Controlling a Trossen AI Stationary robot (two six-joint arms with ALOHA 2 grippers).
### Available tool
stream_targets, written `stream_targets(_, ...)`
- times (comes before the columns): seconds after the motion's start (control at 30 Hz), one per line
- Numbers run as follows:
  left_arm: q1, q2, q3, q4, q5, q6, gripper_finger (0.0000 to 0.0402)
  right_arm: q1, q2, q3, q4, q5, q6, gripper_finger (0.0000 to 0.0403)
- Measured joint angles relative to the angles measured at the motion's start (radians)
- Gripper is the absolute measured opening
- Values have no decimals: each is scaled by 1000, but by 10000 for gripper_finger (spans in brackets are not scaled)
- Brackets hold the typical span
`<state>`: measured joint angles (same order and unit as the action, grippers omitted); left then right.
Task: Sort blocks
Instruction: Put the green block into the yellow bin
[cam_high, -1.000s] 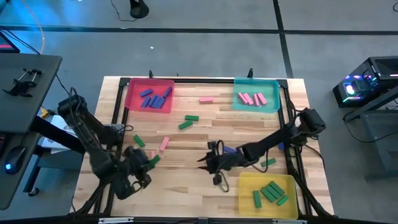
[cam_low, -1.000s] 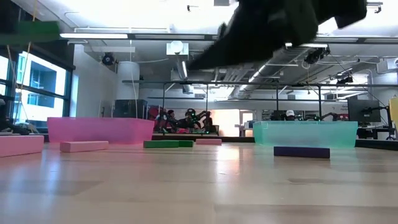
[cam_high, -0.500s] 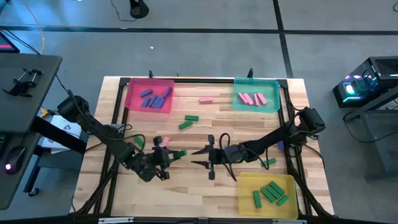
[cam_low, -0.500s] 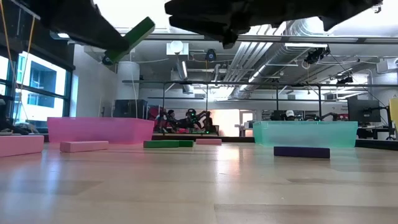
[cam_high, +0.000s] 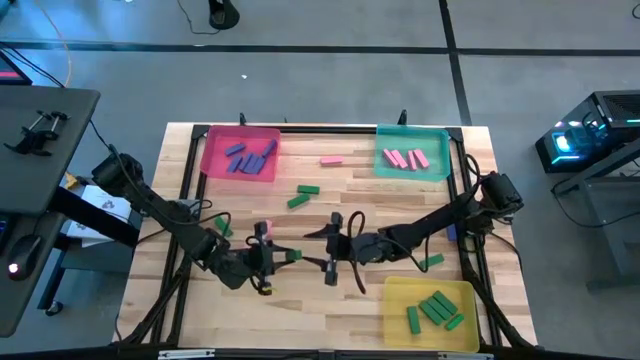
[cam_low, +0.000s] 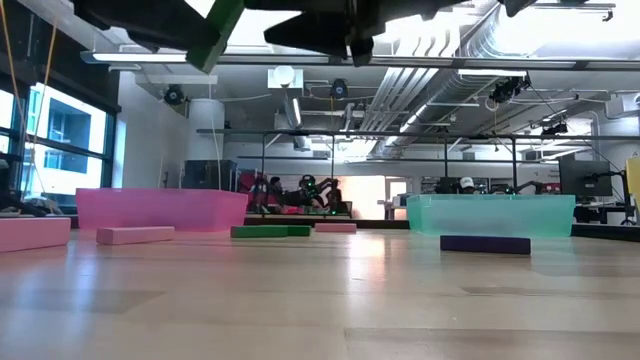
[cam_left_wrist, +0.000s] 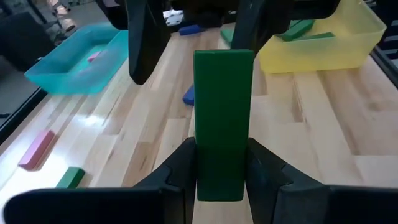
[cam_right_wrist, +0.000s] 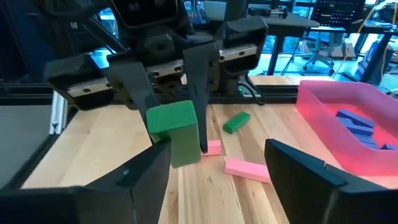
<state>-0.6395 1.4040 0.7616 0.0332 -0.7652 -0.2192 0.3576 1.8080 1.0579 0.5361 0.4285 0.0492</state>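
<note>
My left gripper (cam_high: 272, 256) hangs over the table's middle, shut on a green block (cam_left_wrist: 222, 106) that sticks out toward my right gripper (cam_high: 318, 251). The right gripper faces it, open wide, its fingers (cam_left_wrist: 145, 43) standing just past the block's free end and apart from it. A pink tray (cam_high: 240, 133) holds blue-purple blocks, a teal tray (cam_high: 412, 133) pink ones, a yellow tray (cam_high: 430, 285) green ones. Loose blocks lie flat on the wood: pink (cam_high: 332, 160), green (cam_high: 303, 195), green (cam_high: 432, 262). My left gripper pinches the green block's near end (cam_left_wrist: 221, 180) between its two fingers (cam_left_wrist: 180, 171), one on each long side. The fingers lie along the block, roughly level and pointing toward the table's right. The block juts out ahead of them, lifted clear of the table (cam_low: 215, 35).
Black rails (cam_high: 330, 130) run along the table's edges. A pink block (cam_right_wrist: 247, 169) and a green one (cam_right_wrist: 236, 122) lie under and behind my left gripper. A blue-purple block (cam_low: 485, 244) lies near the teal tray. Bare wood lies along the near edge, left of the yellow tray.
My left gripper has swung from the near left toward the table's middle with the green block, rolling its wrist so the block now points at my right gripper. My right gripper has risen slightly and opened wide.
</note>
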Motion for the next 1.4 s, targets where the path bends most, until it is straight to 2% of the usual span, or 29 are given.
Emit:
stream_targets(0.3,2,1,0,31,-2,12,80,0,37,2,15,-66,-52,249)
stream_targets(0.67,2,1,0,43,15,12,81,-12,59,2,110,-21,-57,249)
stream_targets(0.8,2,1,0,41,23,11,81,-18,59,2,115,-65,-61,244)
stream_targets(0.97,1,1,1,41,28,11,81,-18,59,2,126,-103,-83,201)
stream_targets(1.23,1,1,1,42,22,6,81,-21,59,2,133,-115,-80,80)
stream_targets(1.4,1,0,1,40,15,-23,81,-21,59,2,133,-110,-76,66)
